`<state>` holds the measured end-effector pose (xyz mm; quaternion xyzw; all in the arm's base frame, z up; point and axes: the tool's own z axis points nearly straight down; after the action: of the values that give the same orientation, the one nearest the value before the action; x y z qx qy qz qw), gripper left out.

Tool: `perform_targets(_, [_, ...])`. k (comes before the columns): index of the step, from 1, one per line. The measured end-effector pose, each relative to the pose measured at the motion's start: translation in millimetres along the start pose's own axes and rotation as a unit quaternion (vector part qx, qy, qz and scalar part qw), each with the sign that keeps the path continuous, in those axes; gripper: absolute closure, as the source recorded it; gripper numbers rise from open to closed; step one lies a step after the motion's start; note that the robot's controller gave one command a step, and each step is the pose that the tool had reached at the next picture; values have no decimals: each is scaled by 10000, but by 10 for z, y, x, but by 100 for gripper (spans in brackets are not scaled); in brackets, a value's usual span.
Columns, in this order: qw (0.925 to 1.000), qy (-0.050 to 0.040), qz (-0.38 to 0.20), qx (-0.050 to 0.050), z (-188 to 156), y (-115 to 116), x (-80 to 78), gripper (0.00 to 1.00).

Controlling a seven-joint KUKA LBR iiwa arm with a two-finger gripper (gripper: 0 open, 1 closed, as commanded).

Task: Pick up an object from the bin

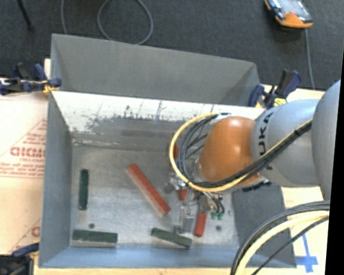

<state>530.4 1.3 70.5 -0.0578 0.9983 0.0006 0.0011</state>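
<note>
Two things lie by the gripper (186,218): a short red stick (200,225) pointing toward the near wall, and a dark green flat bar (171,238) lying crosswise; whether it grips anything cannot be told.

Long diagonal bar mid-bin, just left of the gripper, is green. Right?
No. That bar is red, not green. The camera view shows it lying diagonally in the middle of the bin, just left of the gripper.
</note>
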Motion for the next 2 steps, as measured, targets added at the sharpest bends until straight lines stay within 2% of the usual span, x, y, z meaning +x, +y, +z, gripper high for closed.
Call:
perform_targets(1, [9920,-14,-1261,33,-382,-1269,175,0])
perform_targets(2, [9765,-44,-2153,7,-100,-328,537,0])
